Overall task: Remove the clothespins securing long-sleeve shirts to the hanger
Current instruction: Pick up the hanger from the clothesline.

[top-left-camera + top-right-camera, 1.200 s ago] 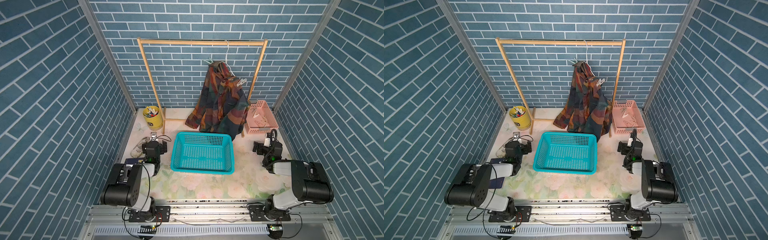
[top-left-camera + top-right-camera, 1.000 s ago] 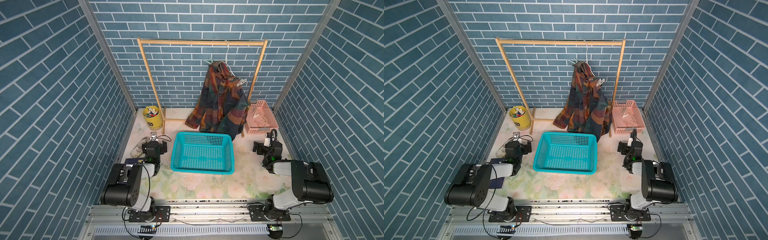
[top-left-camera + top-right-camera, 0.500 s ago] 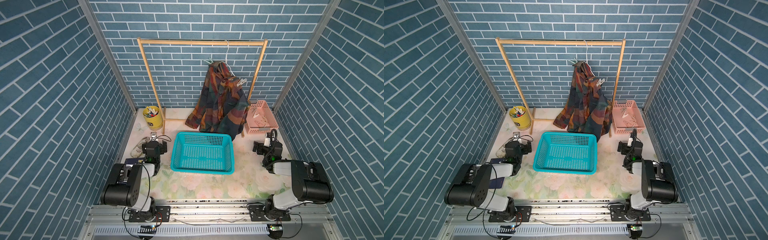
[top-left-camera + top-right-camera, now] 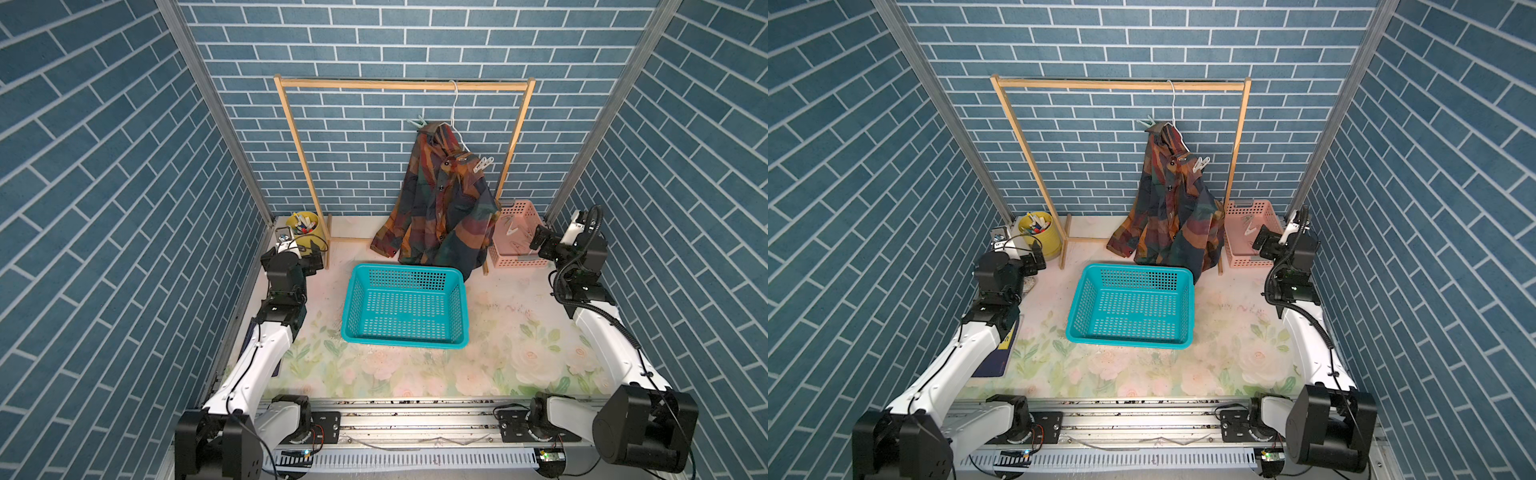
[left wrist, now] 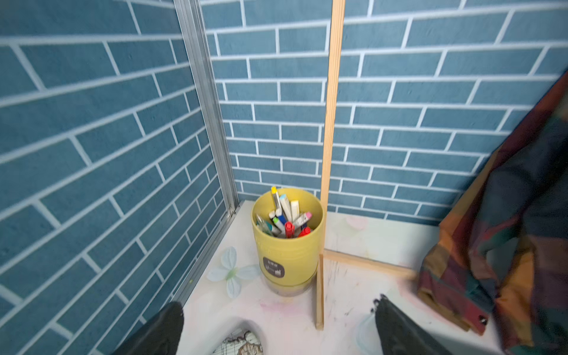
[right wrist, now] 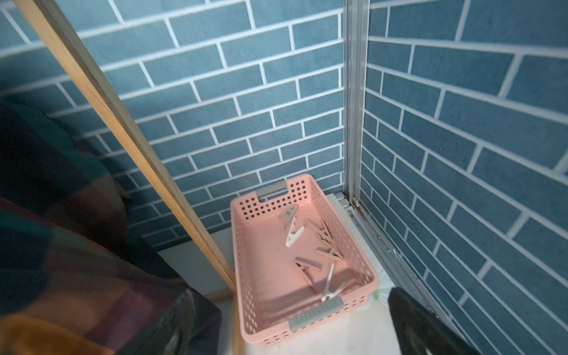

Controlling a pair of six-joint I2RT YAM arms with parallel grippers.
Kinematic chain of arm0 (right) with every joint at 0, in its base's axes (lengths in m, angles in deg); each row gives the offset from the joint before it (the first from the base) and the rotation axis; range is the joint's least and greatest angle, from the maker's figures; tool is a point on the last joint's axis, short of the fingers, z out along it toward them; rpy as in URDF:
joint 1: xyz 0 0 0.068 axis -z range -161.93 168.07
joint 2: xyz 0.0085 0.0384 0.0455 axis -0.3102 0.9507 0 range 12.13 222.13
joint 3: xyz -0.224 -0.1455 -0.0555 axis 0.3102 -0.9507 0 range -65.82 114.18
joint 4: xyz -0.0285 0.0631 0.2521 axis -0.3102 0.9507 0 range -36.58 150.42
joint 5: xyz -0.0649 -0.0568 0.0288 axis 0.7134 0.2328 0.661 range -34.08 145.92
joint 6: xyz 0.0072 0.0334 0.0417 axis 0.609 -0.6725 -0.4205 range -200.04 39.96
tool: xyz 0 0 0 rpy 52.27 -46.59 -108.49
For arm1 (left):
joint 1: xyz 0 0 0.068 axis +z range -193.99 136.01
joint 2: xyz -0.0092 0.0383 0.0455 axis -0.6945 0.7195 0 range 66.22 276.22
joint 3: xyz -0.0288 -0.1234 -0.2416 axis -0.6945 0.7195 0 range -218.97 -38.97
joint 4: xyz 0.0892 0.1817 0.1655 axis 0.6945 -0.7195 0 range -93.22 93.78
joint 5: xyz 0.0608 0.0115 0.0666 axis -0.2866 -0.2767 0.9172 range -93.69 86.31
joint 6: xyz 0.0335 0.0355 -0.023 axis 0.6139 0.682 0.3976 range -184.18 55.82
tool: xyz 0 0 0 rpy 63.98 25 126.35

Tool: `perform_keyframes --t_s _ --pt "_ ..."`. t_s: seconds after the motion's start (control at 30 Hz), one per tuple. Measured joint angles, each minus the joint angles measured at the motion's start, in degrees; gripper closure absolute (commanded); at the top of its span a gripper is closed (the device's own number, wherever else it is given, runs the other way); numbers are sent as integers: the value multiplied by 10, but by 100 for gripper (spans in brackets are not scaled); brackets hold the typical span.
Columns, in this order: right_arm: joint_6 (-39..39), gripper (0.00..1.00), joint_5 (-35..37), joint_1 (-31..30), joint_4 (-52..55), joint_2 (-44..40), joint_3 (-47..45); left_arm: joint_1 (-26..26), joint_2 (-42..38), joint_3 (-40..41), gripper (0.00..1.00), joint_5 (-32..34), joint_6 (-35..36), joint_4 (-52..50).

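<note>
Shirt [image 4: 444, 208] in orange-red-navy plaid hangs pinned by mint clothespin [image 4: 417, 123] and white clothespin [image 4: 482, 164]; left and right jaws gape empty.

Yellow cup label [image 5: 273, 268]: unreadable
</note>
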Motion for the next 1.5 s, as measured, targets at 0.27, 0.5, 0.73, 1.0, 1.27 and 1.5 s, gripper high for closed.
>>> perform_keyframes --t_s 0.27,0.5,0.73,1.0,1.27,1.5 --pt "36 8 -64 -84 162 -50 39 0 -40 -93 1 -107 -37 -147" --pt "88 11 -146 -163 229 -40 158 0 -39 -119 1 -179 -40 -184" --pt "125 11 -149 -219 275 13 231 0 -36 -132 1 -223 -48 -197" --pt "135 11 -119 -229 277 53 298 0 -31 -134 1 -249 -55 -195" --pt "140 11 -121 -229 269 120 382 0 -22 -144 1 -260 -60 -196" --pt "143 18 -132 -229 265 174 438 0 -17 -156 1 -274 -63 -195"
